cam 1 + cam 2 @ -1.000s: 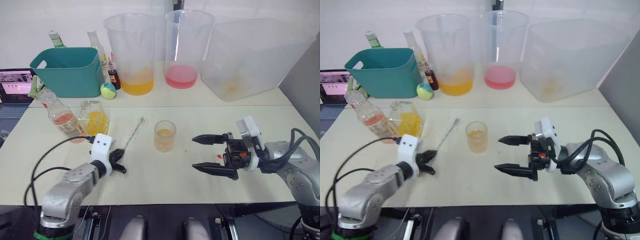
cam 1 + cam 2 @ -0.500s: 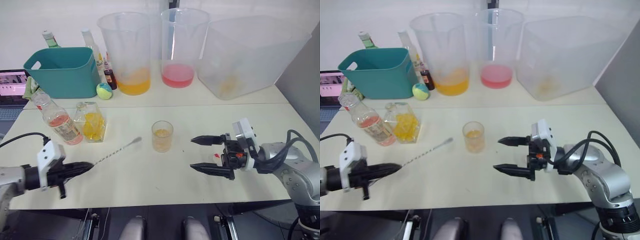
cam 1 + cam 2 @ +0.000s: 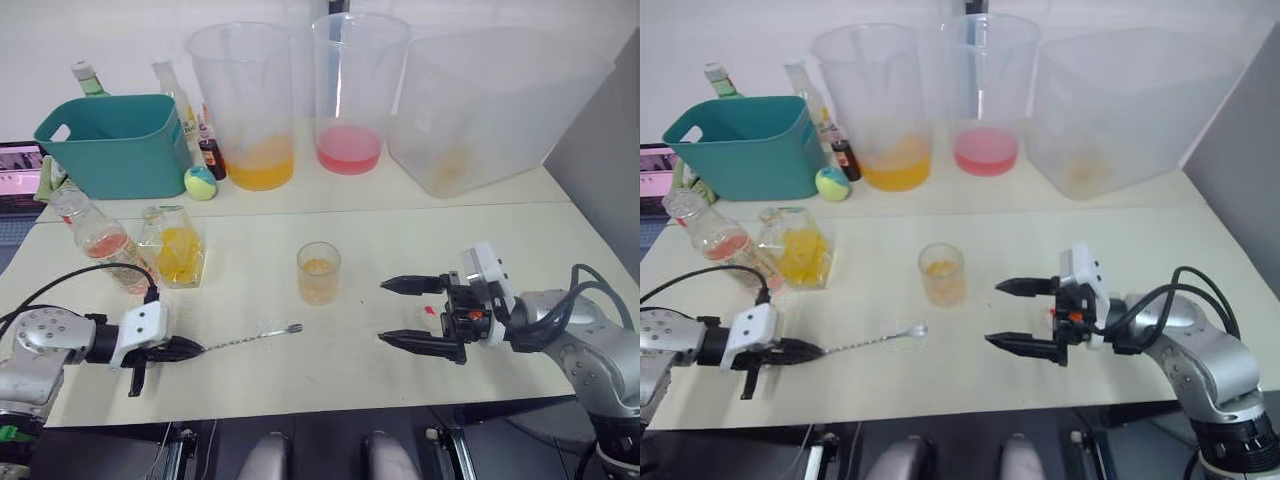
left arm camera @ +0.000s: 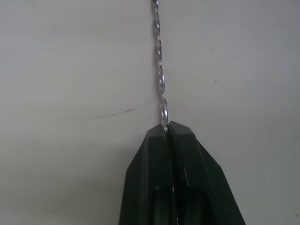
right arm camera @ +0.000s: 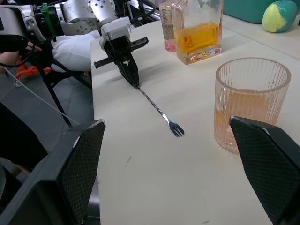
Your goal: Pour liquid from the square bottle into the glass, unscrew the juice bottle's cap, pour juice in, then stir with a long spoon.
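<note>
Left gripper (image 3: 190, 349), clamped on the long thin twisted silver spoon (image 3: 250, 339), has swung it near the table's front edge; stirring the small clear glass (image 3: 318, 272) pending. Right gripper (image 3: 408, 312) stays wide open, empty.

Long spoon (image 3: 250, 339) lying low across the surface, twisted stem pinched at one end by the left hand (image 3: 190, 348), ribbed glass (image 3: 319, 273) upright with orange liquid, square bottle (image 3: 172, 246) beside juice bottle (image 3: 98, 240), uncapped.

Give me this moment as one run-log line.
left gripper: shut on long spoon | right gripper: open, empty | glass: orange liquid, unstirred
</note>
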